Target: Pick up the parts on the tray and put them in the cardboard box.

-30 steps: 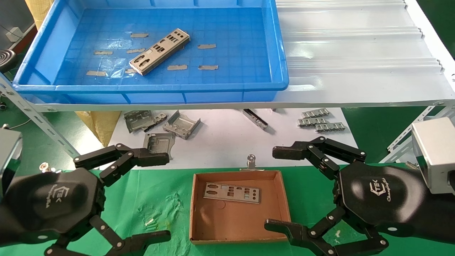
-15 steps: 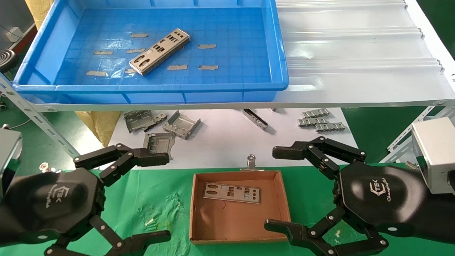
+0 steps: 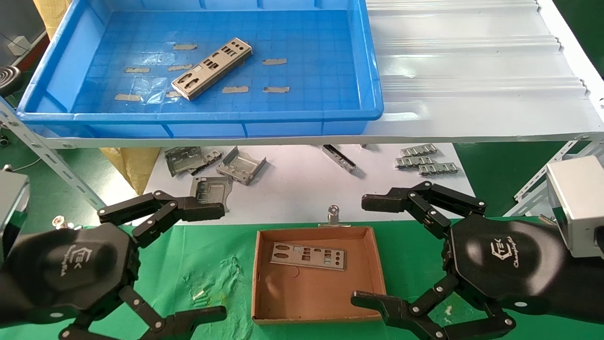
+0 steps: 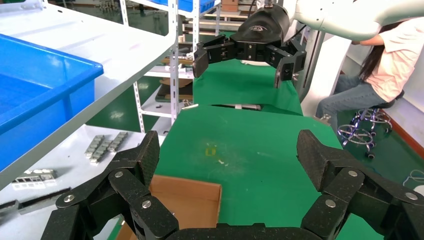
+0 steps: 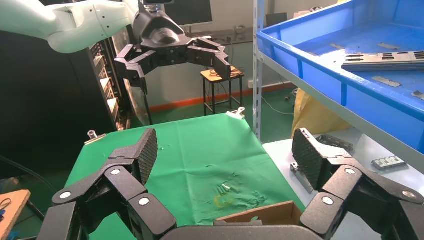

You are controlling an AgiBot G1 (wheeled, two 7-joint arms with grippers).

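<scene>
Nothing is shifting between the earlier head pictures and this one: both arms are keeping their places, which suggests a pause between one placement and the next pick. From the head view, the small shallow brown cardboard box [image 3: 317, 274] is sitting on the green cloth [image 3: 207, 264], already holding one thin silver-grey punched metal plate [image 3: 307, 256] flat on its floor. Beyond the box, on the shelf, the large shallow bright blue plastic tray [image 3: 373, 71] is still carrying a stack of such plates [image 3: 211, 69], lying askew among tan tape strips. The left gripper [image 3: 207, 262] is hovering just beside the box's left wall with its jaws spread wide and empty; the right gripper [image 3: 365, 250] is waiting at the box's right wall, likewise spread and empty. From the left wrist view, the left gripper [image 4: 227, 155] is gaping over the cloth beside the box [image 4: 192, 202]. From the right wrist view, the right gripper [image 5: 225, 150] is gaping too, with the tray [image 5: 320, 65] up beyond it.
</scene>
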